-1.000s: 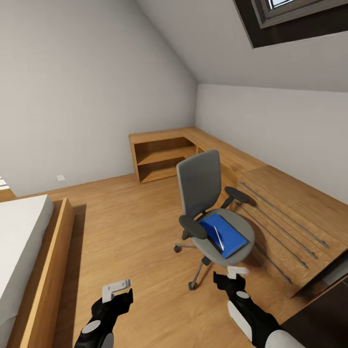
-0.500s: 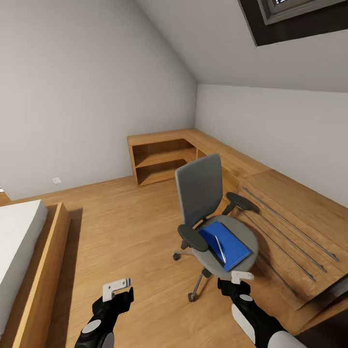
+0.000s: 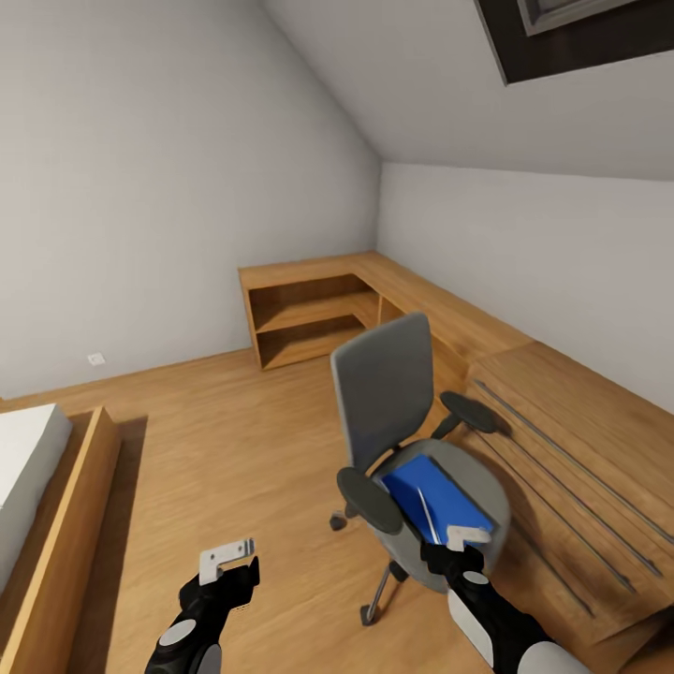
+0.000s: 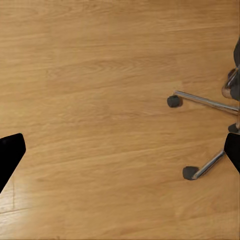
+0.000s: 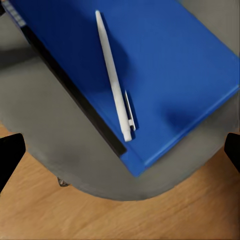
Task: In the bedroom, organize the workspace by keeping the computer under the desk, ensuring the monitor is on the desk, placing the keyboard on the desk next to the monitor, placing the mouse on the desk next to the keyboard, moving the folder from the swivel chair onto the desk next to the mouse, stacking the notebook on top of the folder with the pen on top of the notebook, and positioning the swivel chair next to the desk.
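Approach step: right hand spread, hovered over folder w/ pen on swivel chair. Left hand spread, idle. Next: lower, pinch pen.

Black arms, grey joints, white-tipped left gripper

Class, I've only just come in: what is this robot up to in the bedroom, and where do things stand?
The robot faces a grey swivel chair on the wooden floor beside a long wooden desk. A blue folder with a white pen on top lies on the seat. The right gripper hangs open at the seat's front edge; the left gripper hangs open over bare floor. Neither holds anything.
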